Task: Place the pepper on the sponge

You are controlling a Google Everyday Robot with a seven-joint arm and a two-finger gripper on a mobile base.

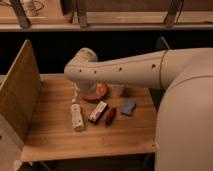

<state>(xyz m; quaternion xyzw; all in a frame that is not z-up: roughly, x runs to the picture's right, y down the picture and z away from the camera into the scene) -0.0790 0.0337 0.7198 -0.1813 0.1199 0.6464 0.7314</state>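
The dark red pepper (110, 116) lies on the wooden table (60, 137), a little front-left of the light blue sponge (128, 106), with a small gap between them. My big white arm reaches in from the right and bends down at its end. The gripper (82, 95) hangs below that bend, at the left side of the orange-red bowl (101, 92). It is behind and to the left of the pepper and holds nothing that I can see. The arm hides part of it.
A red-and-white packet (98, 111) lies just left of the pepper. A white tube-like bottle (77, 117) lies further left. An upright wooden panel (17, 97) walls the table's left side. A dark gap and a shelf run behind the table.
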